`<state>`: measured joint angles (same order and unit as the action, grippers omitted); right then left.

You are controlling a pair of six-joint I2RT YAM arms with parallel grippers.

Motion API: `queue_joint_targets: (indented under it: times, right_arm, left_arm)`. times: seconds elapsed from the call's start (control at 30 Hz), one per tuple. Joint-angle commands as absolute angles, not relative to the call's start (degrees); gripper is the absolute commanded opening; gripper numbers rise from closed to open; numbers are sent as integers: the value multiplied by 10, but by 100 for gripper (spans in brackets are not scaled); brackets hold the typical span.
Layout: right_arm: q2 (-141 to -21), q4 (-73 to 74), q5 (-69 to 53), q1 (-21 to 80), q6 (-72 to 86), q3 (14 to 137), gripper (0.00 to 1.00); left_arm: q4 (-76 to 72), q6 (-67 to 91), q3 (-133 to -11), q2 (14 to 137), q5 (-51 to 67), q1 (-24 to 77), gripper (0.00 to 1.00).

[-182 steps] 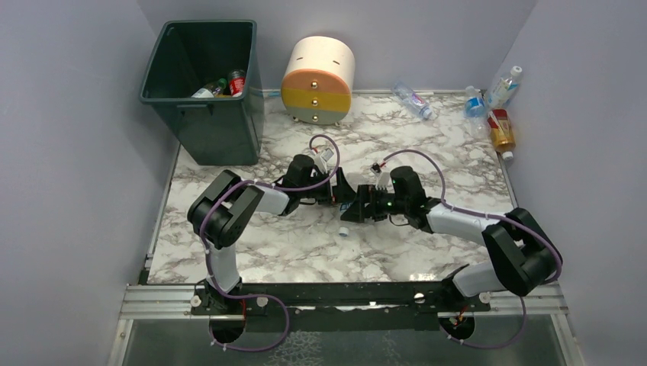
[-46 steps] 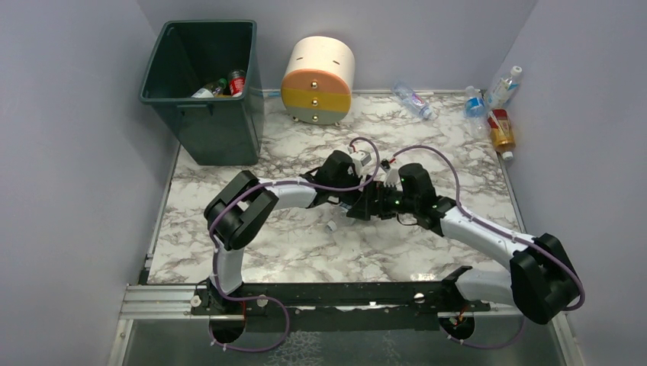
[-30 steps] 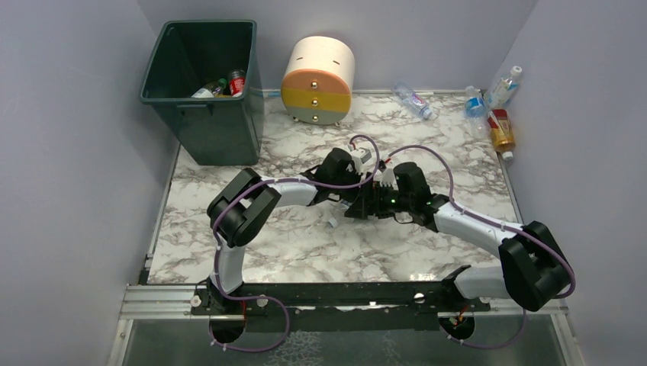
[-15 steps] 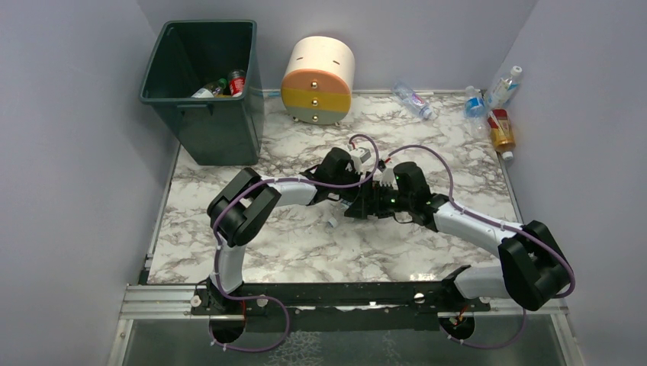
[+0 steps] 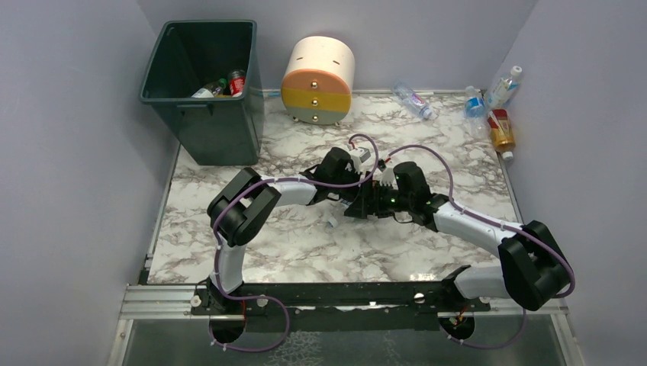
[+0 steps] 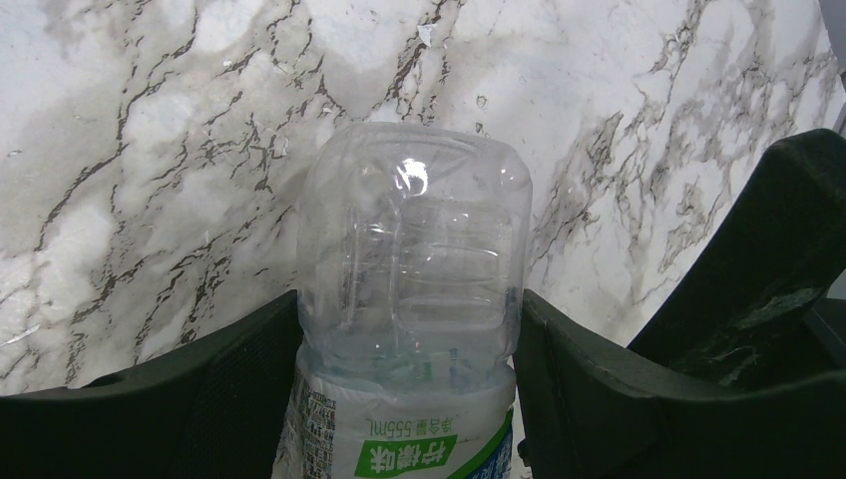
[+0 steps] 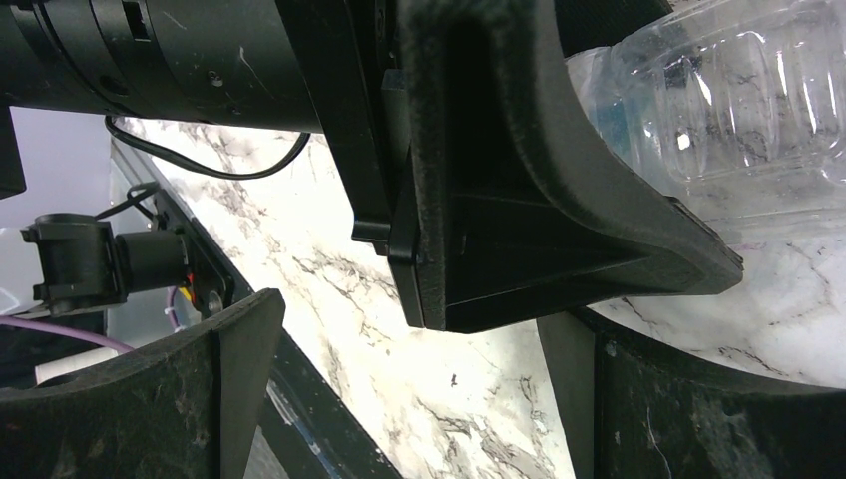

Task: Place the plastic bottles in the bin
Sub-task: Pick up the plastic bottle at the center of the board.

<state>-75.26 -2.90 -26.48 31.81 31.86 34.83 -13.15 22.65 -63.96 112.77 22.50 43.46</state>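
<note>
A clear plastic bottle [image 6: 409, 289] with a white and green label lies low over the marble table, and my left gripper [image 6: 409, 334] is shut on its body. Its white cap [image 5: 332, 223] pokes out below the two wrists in the top view. My right gripper [image 7: 409, 399] stands open right beside the left one, holding nothing. One left finger [image 7: 519, 200] and the same bottle [image 7: 738, 100] show just beyond it. The dark green bin [image 5: 202, 114] stands at the back left with a few bottles [image 5: 221, 85] inside. More bottles [image 5: 414, 100] [image 5: 501, 131] lie at the back right.
A round cream, yellow and grey drawer unit [image 5: 318, 80] stands next to the bin at the back. Two more bottles [image 5: 474, 103] [image 5: 505, 85] lean in the far right corner by the wall. Purple walls close in both sides. A metal rail [image 5: 343, 297] runs along the near edge.
Since six seconds ago my left arm has reached further right and both wrists have closed in together over the bottle. Nothing has visibly moved in the last second.
</note>
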Motion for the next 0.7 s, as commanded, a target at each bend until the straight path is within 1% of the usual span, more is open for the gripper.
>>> queue_joint_targets:
  times: [0.0,0.67]
  right_arm:
    - [-753,-76,-285,321,323,363,99]
    - [-751,-80,-285,321,335,381,99]
  left_arm:
    - [-106,227,-628,1152,240,441,68]
    - [-118,227,-617,1134,239,441,68]
